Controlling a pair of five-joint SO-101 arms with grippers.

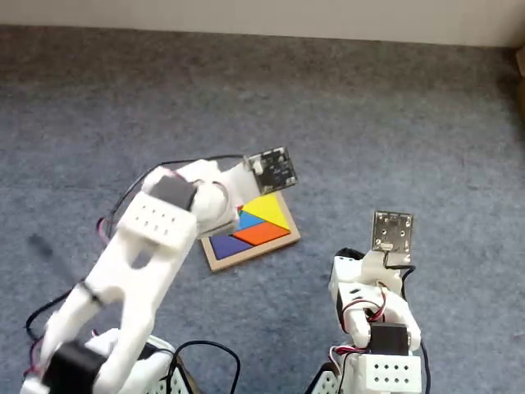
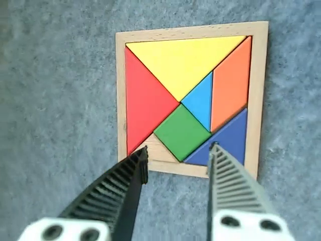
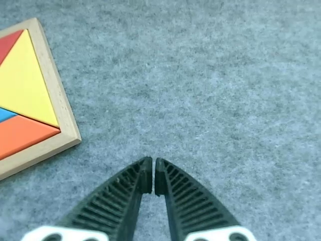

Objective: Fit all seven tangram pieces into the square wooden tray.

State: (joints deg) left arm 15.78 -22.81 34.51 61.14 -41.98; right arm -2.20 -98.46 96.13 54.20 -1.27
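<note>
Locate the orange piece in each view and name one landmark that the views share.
High view: orange piece in the tray, between the yellow triangle and the dark blue piece.
Left wrist view: orange piece along the tray rim, bordering the yellow triangle.
Right wrist view: orange piece near the tray corner, beside the yellow triangle.
Shared landmark: the yellow triangle touching it.

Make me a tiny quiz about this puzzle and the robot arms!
1. True or false: the green square lies in the wooden tray.
2. How many coloured pieces are in the tray? A) five B) six C) seven
3. Fill in: the right gripper is ___ above the carpet.
Key: 1 true; 2 B; 3 shut.
</note>
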